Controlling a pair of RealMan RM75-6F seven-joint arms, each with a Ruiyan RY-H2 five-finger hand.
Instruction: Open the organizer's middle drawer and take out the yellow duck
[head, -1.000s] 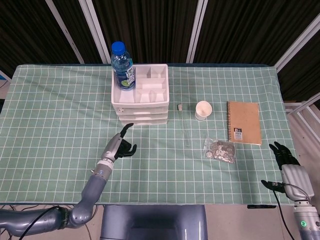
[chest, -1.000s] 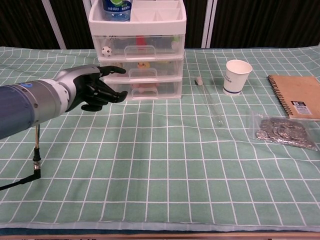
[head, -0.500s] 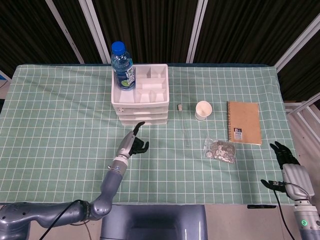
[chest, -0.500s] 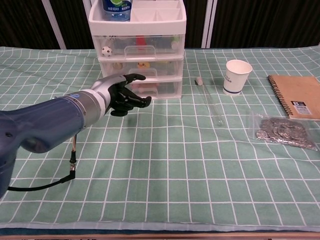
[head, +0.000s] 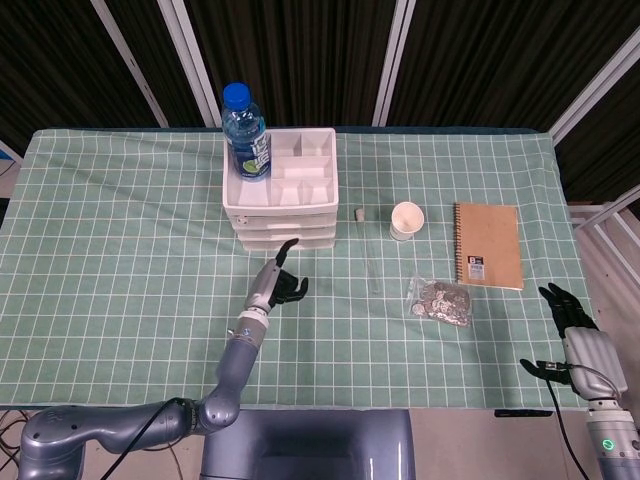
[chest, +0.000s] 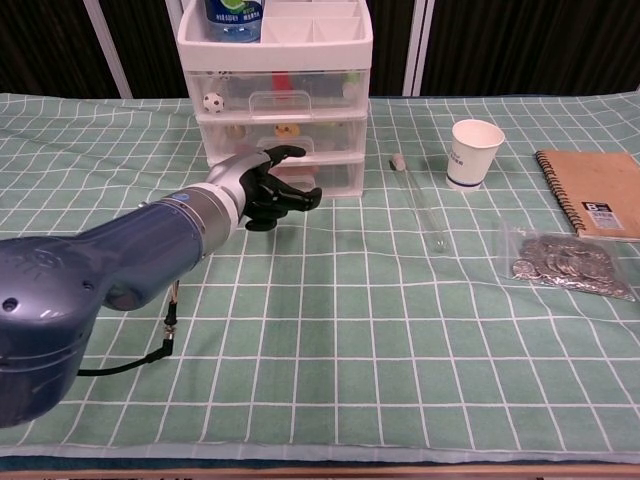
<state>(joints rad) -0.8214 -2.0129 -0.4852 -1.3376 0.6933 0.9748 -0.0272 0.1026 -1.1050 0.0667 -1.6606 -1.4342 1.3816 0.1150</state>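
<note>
The white three-drawer organizer (head: 281, 195) (chest: 276, 100) stands at the back of the table with its drawers closed. The yellow duck (chest: 286, 130) shows faintly through the clear front of the middle drawer (chest: 283, 135). My left hand (head: 279, 283) (chest: 268, 189) hovers just in front of the lower drawers, fingers spread and holding nothing; one fingertip reaches up near the middle drawer's handle (chest: 288, 150). My right hand (head: 568, 311) hovers at the table's right front corner, empty with fingers apart, seen only in the head view.
A blue-capped water bottle (head: 244, 133) stands in the organizer's top tray. To the right lie a glass tube (chest: 420, 203), a paper cup (chest: 474, 152), a bag of coins (chest: 566, 264) and a brown notebook (chest: 590, 192). A green checked cloth (chest: 340, 340) covers the table.
My left hand has moved right and forward, from in front of the organizer's left part to nearer the middle of its drawers. The right hand has stayed put.
</note>
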